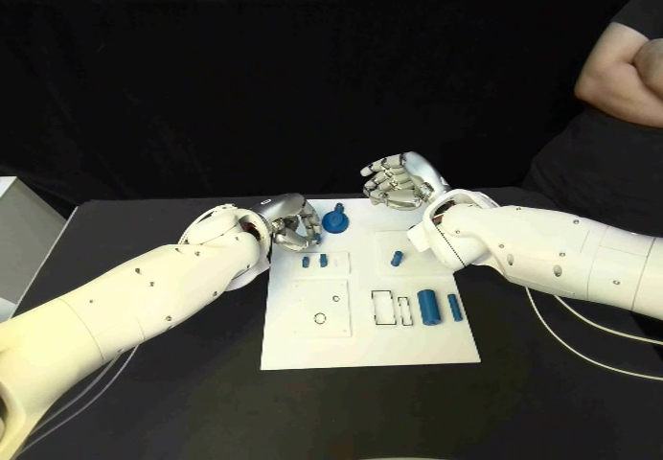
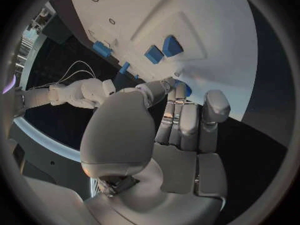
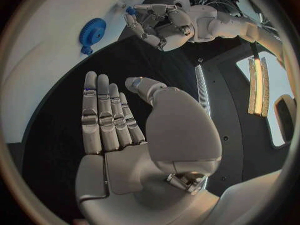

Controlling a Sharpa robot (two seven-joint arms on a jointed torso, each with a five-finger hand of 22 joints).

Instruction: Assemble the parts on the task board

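Note:
The white task board [image 1: 373, 331] lies in the middle of the table. A blue gear [image 1: 337, 223] sits at its far edge, also seen in the right wrist view [image 3: 92, 31]. Two small blue pieces [image 1: 315, 260] lie side by side near the far left, a third [image 1: 397, 257] to their right, and two blue cylinders [image 1: 443, 307] toward the right edge. My left hand [image 1: 293, 230] hovers over the board's far left corner just beside the gear, fingers curled and holding a small blue piece. My right hand [image 1: 398, 182] hangs beyond the far edge with its fingers stretched out [image 3: 119, 130], empty.
Outlined recesses [image 1: 391, 307] and round holes [image 1: 321, 319] mark the board's near half. A white box [image 1: 19, 244] stands at the table's left edge. Thin pale cables [image 1: 581, 340] trail over the black table on the right.

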